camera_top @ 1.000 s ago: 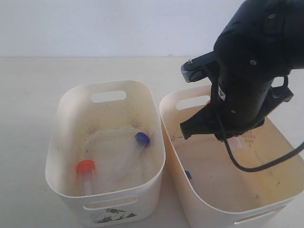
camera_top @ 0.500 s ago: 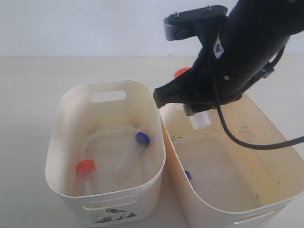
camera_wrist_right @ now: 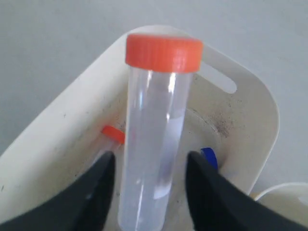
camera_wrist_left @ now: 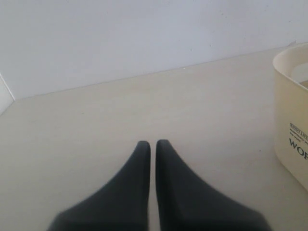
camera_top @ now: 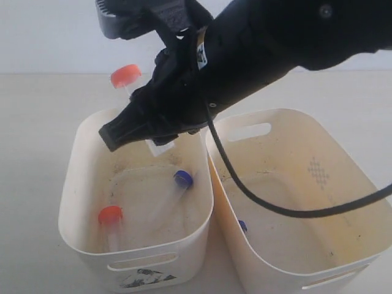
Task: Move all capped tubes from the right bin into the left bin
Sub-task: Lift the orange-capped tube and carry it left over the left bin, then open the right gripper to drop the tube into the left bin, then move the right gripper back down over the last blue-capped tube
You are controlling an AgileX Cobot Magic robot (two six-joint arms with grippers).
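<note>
- Pale worktop, plain white wall at 12 o'clock.
- My right fingers are letting go of an orange-capped tube over the left bin, 9 o'clock from the right bin.
- My left fingers are pressed together.

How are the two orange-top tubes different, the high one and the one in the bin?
The high tube stands nearly upright, cap on top; the low tube lies on the left bin's floor. The high tube hangs in the air between the right gripper's jaws; the low tube lies loose. Both are clear with orange caps.
</note>
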